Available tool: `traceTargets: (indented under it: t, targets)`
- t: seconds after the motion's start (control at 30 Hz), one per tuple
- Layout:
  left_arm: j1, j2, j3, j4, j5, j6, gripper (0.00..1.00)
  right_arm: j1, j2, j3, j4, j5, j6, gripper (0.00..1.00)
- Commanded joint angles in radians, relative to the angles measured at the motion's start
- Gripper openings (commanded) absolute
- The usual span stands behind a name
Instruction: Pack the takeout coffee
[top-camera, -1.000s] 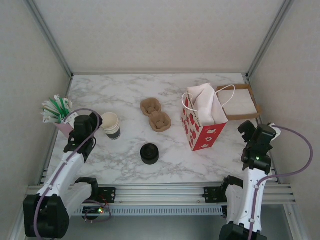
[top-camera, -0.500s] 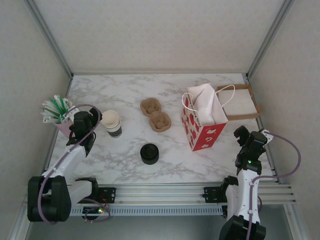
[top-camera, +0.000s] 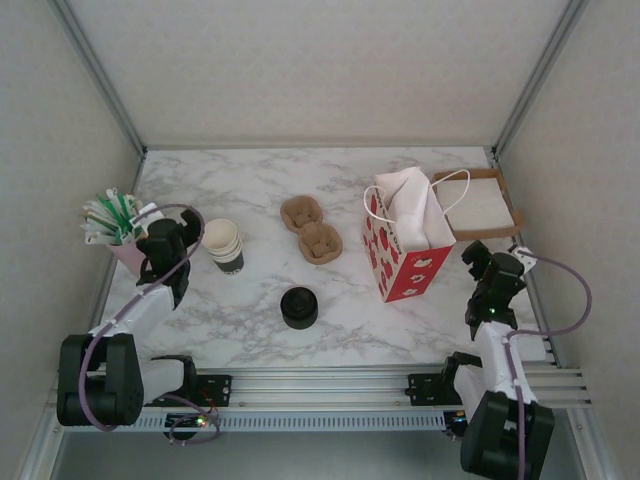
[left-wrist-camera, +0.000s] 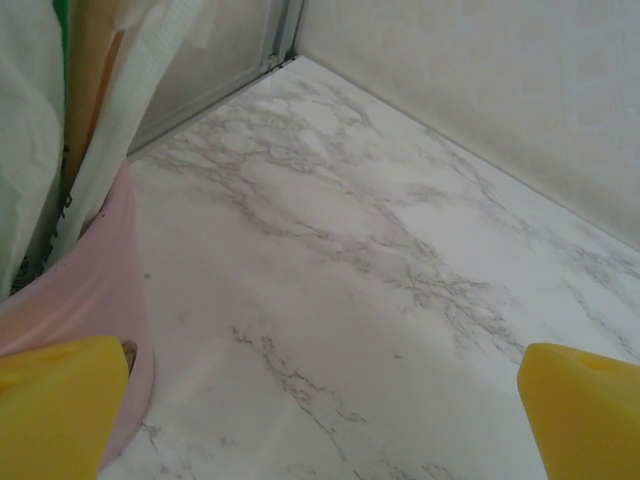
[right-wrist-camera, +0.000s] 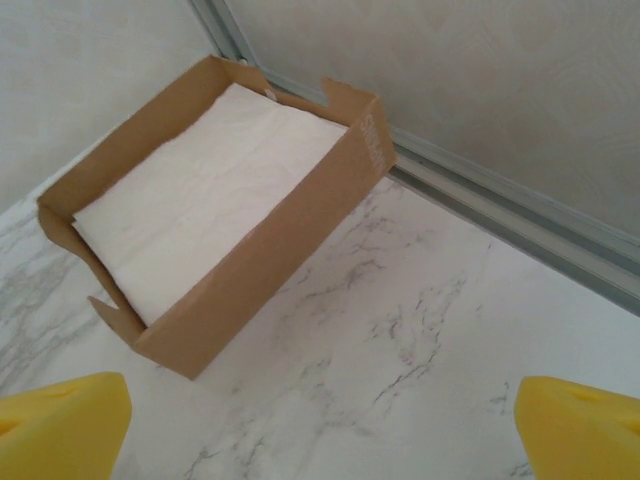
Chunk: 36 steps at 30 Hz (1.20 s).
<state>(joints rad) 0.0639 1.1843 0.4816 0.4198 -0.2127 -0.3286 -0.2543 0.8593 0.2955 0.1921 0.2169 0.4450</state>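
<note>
So — cardboard box (right-wrist-camera: 270, 250) holds white paper (right-wrist-camera: 200, 190) (flat); pink cup (left-wrist-camera: 90, 290), wrapped sticks (left-wrist-camera: 140, 100).

No writing, number or brand can be read anywhere. The red paper bag (top-camera: 405, 262) carries a printed pattern of white shapes, not letters. A faint mark on the end wall of the cardboard box (right-wrist-camera: 270, 240) is too blurred to read. The takeout coffee (top-camera: 299, 307) is too small to show any label.

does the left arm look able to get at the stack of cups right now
Likely yes: the left pincer is open beside the stack of cups, with nothing standing between them.
</note>
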Motion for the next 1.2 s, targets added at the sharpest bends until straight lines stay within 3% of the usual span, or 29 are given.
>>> traceTargets:
  t: [0.0,0.23,0.5,1.0,1.07,1.17]
  targets:
    - [0.019,-0.008,-0.075,0.041,0.057,0.095,0.99,0.013,0.093,-0.021,0.173,0.048,-0.017,0.99]
    - [0.025,-0.119,-0.264,0.338,0.129,0.183,1.00,0.065,0.325,-0.006,0.349,0.060,-0.049,0.99]
    - [0.027,-0.127,-0.291,0.399,0.115,0.190,1.00,0.149,0.426,0.038,0.410,0.105,-0.117,0.99]
    - [0.025,-0.222,-0.144,0.322,0.278,0.168,1.00,0.160,0.441,0.038,0.432,0.099,-0.130,0.99]
    - [0.025,-0.255,-0.131,0.302,0.261,0.161,1.00,0.160,0.444,0.039,0.436,0.099,-0.129,0.99]
    - [0.027,-0.325,-0.134,0.236,0.078,0.096,1.00,0.160,0.446,0.040,0.436,0.098,-0.129,0.99]
